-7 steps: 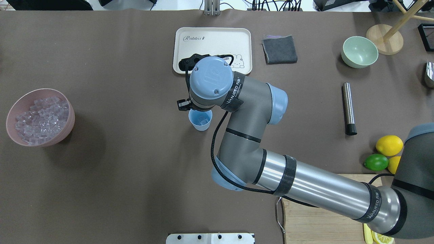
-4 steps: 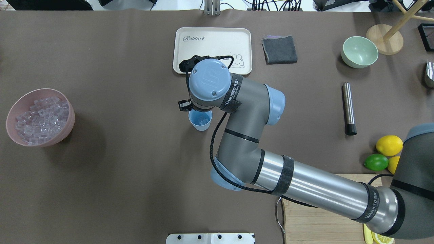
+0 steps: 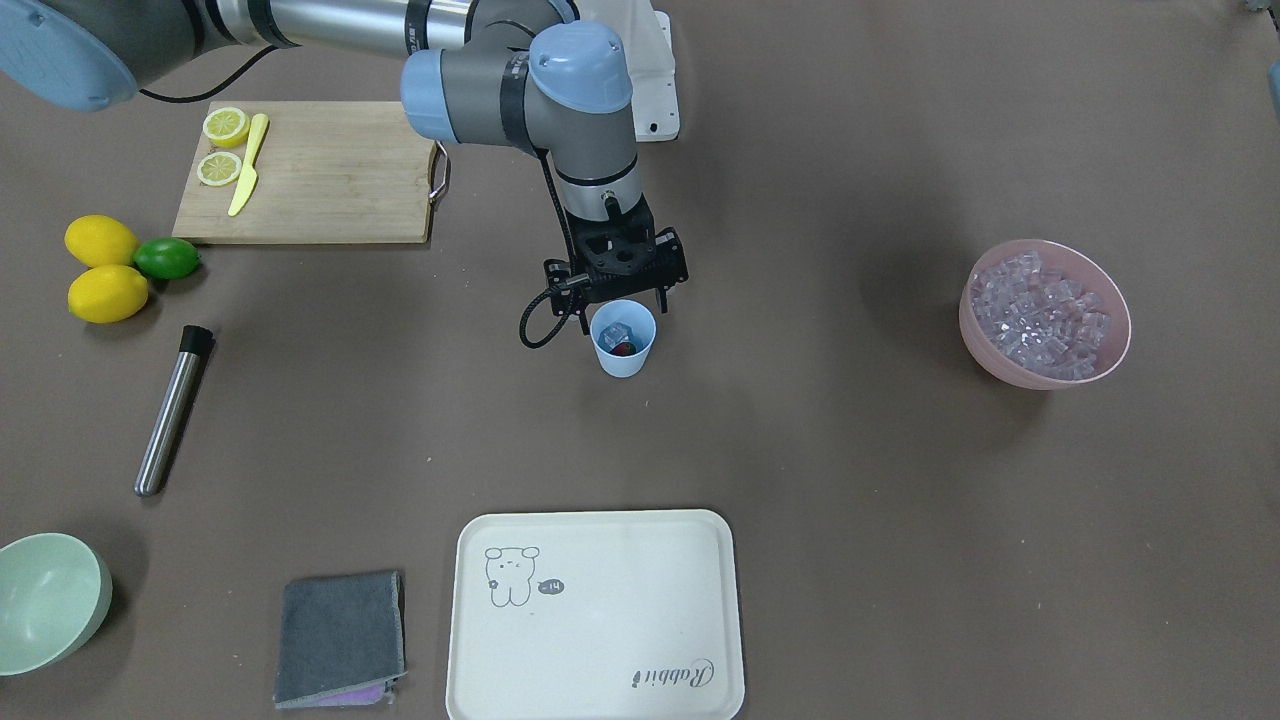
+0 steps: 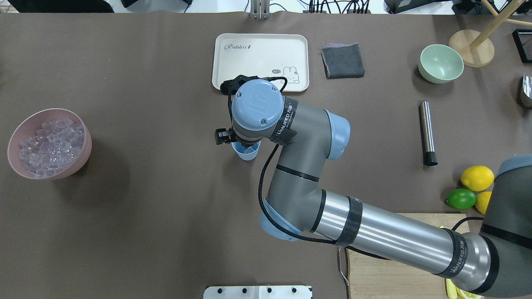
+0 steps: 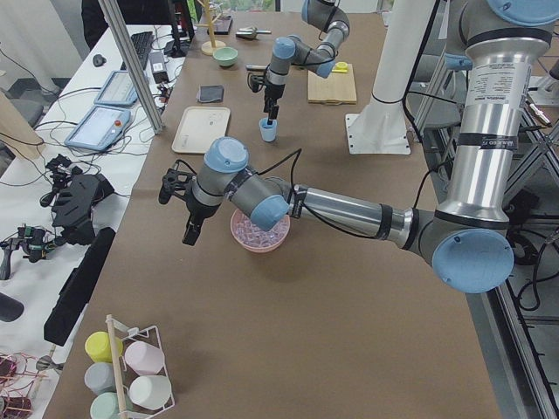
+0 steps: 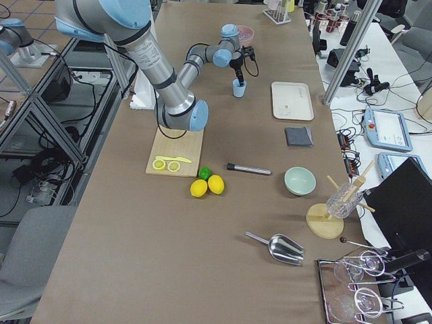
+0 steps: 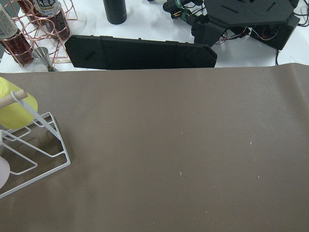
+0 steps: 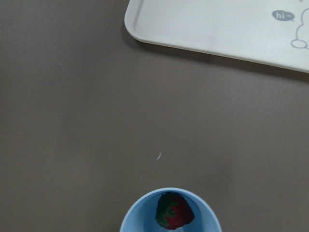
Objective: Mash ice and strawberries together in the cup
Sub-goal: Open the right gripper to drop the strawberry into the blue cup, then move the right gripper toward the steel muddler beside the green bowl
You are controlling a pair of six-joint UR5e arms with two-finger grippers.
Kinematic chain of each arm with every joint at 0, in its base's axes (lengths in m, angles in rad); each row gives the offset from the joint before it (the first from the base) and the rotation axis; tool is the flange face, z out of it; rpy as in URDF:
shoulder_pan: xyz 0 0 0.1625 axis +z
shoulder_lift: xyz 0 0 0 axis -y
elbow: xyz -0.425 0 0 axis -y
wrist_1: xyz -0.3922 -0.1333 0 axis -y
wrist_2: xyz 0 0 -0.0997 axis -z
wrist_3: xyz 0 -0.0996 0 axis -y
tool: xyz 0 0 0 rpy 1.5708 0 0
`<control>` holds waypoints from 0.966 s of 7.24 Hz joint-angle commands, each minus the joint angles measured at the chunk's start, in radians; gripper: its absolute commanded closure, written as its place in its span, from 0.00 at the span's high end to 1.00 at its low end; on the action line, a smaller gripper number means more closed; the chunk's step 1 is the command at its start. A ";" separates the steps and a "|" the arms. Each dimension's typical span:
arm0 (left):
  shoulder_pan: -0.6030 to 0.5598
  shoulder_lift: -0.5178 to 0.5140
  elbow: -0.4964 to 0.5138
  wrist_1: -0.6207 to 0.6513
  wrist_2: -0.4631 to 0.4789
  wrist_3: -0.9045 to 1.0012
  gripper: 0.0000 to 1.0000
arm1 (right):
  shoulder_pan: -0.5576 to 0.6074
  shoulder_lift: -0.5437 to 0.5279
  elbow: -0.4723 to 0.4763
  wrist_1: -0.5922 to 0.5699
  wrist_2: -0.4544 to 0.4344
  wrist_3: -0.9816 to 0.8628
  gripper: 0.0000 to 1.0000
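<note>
The light-blue cup [image 3: 623, 358] stands upright mid-table, holding a clear ice cube [image 3: 613, 333] and a red strawberry [image 3: 625, 348]. The right wrist view looks down on the strawberry [image 8: 175, 211] inside the cup [image 8: 140, 215]. My right gripper [image 3: 622, 305] hangs just above the cup's rim on the robot's side, open, with nothing between its fingers. From overhead the wrist hides part of the cup [image 4: 246, 155]. More ice [image 3: 1040, 310] fills a pink bowl [image 3: 1000, 368]. My left gripper [image 5: 190, 234] hovers beside that bowl; it is open.
A steel cylinder [image 3: 172, 410] lies toward the robot's right. A cream tray [image 3: 595, 615], grey cloth [image 3: 340, 635] and pale green bowl [image 3: 50, 600] sit along the far side. Lemons and a lime [image 3: 166, 258] lie by a cutting board [image 3: 310, 170].
The right wrist has shifted a little toward the robot and now covers a bit more of the cup from overhead. Nothing else on the table has moved.
</note>
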State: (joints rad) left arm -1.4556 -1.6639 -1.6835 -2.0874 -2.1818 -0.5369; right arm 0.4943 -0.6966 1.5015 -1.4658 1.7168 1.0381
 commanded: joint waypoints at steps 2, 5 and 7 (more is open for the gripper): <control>0.001 0.009 0.002 0.007 -0.003 -0.002 0.97 | 0.256 -0.085 0.095 -0.157 0.279 -0.022 1.00; 0.003 0.016 0.001 0.004 0.002 0.000 0.97 | 0.530 -0.414 0.180 -0.150 0.435 -0.292 1.00; 0.006 0.016 0.005 0.004 0.002 0.000 0.97 | 0.579 -0.530 0.177 -0.146 0.452 -0.294 1.00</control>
State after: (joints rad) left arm -1.4508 -1.6476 -1.6804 -2.0829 -2.1802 -0.5371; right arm 1.0400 -1.1492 1.6793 -1.6146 2.1533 0.7605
